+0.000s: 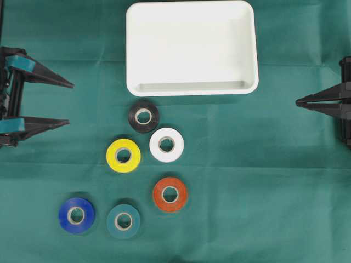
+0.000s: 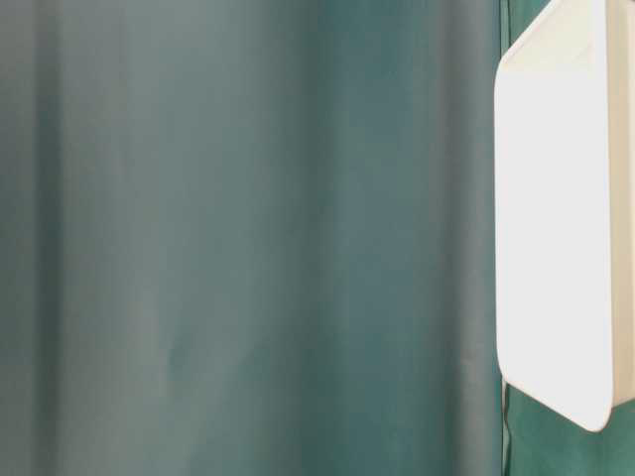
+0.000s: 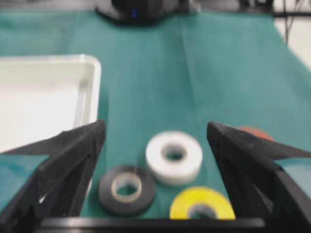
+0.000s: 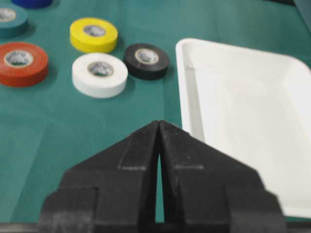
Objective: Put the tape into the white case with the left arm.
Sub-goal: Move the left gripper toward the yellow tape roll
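Six tape rolls (image 1: 143,115) lie flat, holes up, near the hollow white case (image 1: 192,86); left tool (image 1: 69,104) spread, right tool (image 1: 298,102) pressed together.

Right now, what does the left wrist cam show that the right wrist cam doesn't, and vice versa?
Only the left wrist view: the left hand, open, its two fingers wide apart around the rolls.
Only the right wrist view: the right hand, shut, plus the teal tape and the edge of the blue tape.
Both: the white case, empty where visible, and the black tape, white tape, yellow tape and orange tape, all on the green cloth.
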